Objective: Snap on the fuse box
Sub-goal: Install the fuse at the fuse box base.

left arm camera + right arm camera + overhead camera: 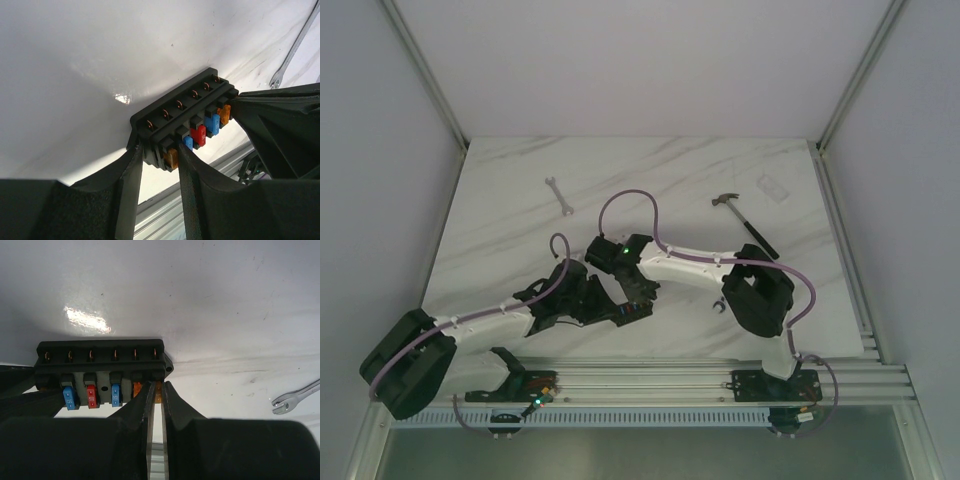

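The fuse box point(185, 117) is a small black block with a row of orange, blue and red fuses. It is held just above the white table, near the front rail. My left gripper point(160, 156) is shut on one end of it, a finger on each side. My right gripper point(158, 389) is at the other end, shut on the last orange fuse point(158, 392), which sits in the fuse box point(100, 357). In the top view both grippers meet over the fuse box point(632, 312), the left gripper point(610, 312) from the left and the right gripper point(642, 298) from behind.
A wrench point(558, 195) lies at the back left. A hammer point(745, 220) and a small clear plastic piece point(772, 188) lie at the back right. A second wrench point(295, 397) lies by the right arm. An aluminium rail point(650, 375) runs along the near edge.
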{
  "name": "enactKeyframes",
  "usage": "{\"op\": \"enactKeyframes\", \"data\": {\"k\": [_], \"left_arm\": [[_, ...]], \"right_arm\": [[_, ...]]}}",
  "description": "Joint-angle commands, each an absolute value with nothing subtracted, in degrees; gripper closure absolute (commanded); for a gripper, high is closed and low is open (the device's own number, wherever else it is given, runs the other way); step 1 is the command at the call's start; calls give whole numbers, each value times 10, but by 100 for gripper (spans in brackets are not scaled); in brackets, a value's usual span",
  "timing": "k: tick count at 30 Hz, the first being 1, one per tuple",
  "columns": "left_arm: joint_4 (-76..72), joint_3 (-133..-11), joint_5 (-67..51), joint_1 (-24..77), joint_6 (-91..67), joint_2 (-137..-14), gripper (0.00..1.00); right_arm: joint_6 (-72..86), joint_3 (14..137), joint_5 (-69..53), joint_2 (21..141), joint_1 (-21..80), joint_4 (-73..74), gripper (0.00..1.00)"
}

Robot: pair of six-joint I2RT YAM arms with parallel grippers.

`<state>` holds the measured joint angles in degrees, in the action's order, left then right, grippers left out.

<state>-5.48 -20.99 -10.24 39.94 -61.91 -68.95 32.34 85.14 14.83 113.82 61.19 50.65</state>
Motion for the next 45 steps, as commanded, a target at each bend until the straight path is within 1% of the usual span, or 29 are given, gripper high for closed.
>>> {"op": "enactKeyframes", "data": {"k": [1,11,16,24,27,30,35,45], "left_arm": [[-46,-216,-66,402,-615,-708,57],[-54,-219,-59,402,-621,-690,57],[-54,-208,-55,402,-630,-671,56],[-55,-207,-67,406,-631,-675,54],[-55,-207,-70,410,-634,-672,52],[-55,-202,-66,413,-641,-666,51],[-62,-206,-65,417,-643,-674,50],[-71,-210,-67,420,-646,-686,50]], "right_arm": [[340,787,111,1221,605,453,100],[360,782,138,1101,594,455,100],[371,788,147,1059,594,464,90],[385,788,155,1016,594,467,71],[389,785,153,1010,593,465,68],[391,773,153,1010,591,465,68],[396,729,124,996,575,424,72],[405,701,92,970,558,377,73]]}}
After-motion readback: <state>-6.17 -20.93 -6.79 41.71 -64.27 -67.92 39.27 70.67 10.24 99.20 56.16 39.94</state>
